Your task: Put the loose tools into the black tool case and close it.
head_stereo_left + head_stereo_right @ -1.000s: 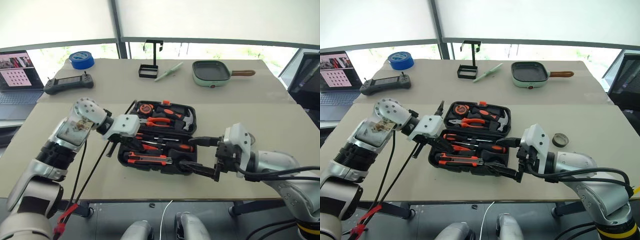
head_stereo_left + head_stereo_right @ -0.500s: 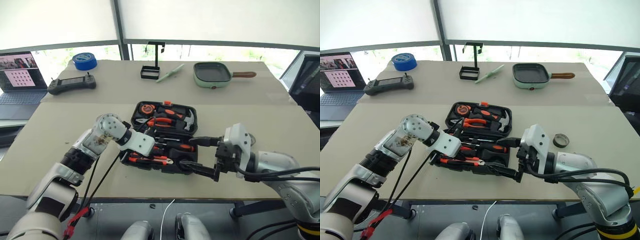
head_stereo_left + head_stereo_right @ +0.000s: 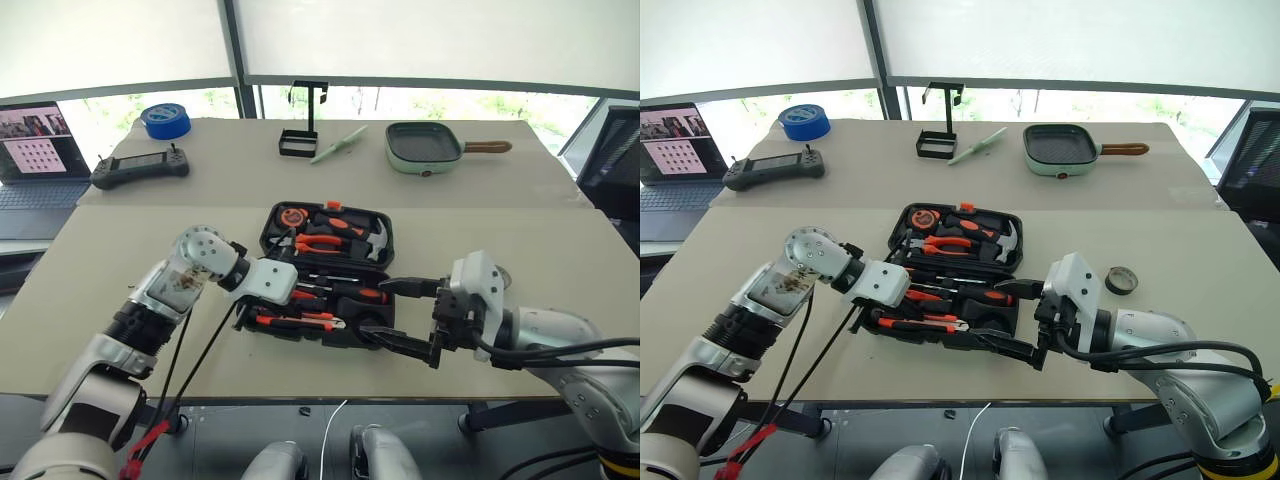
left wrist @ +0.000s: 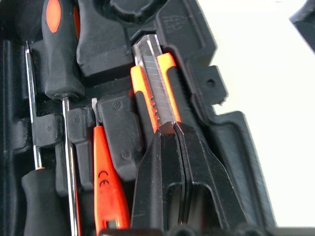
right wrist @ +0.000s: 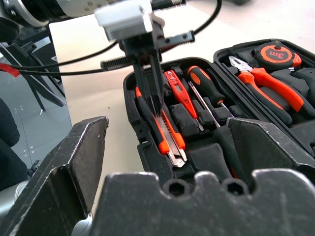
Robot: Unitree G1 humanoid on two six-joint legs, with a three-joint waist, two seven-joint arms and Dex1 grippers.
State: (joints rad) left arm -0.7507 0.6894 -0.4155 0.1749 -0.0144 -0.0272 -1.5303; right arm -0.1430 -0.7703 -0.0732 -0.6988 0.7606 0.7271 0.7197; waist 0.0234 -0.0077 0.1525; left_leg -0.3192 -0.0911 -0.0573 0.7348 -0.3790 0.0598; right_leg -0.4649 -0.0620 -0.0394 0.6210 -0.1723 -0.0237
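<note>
My closed left fingers (image 4: 173, 129) should press the utility knife (image 4: 156, 83) squarely into its case (image 3: 362, 334) recess; right fingers (image 5: 236, 132) spread wide.

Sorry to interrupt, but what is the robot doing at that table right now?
It is packing tools into the open black tool case. The left gripper, shut, has its tips on the utility knife lying in its recess beside the screwdrivers. The right gripper waits open at the case's near corner. The grey tape roll is on the table, outside the case.

The left gripper (image 4: 173, 129) is hiding the utility knife's (image 4: 156, 86) rear end; the laptop (image 3: 30, 150) is running off the head views' left edge.
</note>
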